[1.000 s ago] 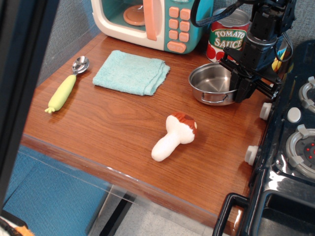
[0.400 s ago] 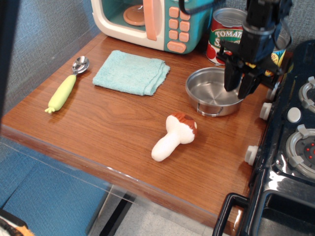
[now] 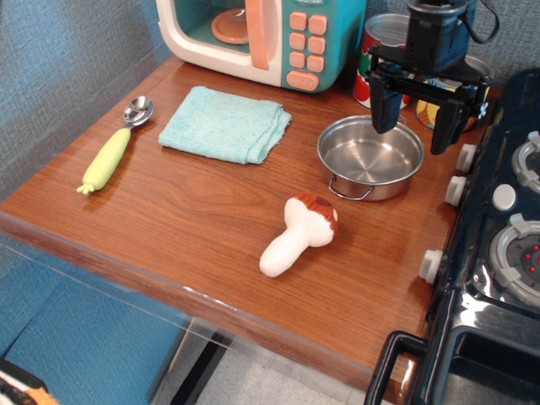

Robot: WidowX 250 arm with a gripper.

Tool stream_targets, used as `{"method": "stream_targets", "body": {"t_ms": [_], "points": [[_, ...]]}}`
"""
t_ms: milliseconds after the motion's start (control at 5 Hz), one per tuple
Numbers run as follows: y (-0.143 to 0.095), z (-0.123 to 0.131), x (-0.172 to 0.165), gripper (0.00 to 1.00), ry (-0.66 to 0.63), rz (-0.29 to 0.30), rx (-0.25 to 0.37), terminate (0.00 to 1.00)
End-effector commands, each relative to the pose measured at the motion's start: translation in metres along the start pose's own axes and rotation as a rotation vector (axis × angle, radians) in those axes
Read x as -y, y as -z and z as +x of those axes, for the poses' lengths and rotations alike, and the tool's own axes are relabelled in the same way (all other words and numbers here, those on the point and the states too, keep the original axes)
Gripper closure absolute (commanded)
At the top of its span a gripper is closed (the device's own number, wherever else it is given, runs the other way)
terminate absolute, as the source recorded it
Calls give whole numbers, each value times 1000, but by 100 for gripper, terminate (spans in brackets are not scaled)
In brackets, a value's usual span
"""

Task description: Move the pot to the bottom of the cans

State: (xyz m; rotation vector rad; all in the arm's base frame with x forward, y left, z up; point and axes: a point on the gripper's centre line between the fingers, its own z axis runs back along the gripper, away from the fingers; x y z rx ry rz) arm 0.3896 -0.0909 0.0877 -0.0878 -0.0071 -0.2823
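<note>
The shiny steel pot sits on the wooden counter, just in front of the two cans. The red and green tomato sauce can and the yellow and blue pineapple can stand at the back, mostly hidden behind the arm. My gripper hangs above the pot's far rim, its two black fingers spread wide and empty. One wire handle of the pot points toward the front.
A toy microwave stands at the back. A teal cloth, a spoon with a yellow handle and a toy mushroom lie on the counter. A black toy stove borders the right edge.
My gripper has let go of the pot's right rim, opened wide and risen toward the cans. The pot slid slightly toward the front and now rests free.
</note>
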Motion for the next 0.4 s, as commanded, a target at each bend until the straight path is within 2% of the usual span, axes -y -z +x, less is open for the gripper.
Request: {"method": "stream_targets", "body": {"t_ms": [0,200], "points": [[-33,-7,-8,0,25,89,39,0],[-33,-7,-8,0,25,89,39,100]]}}
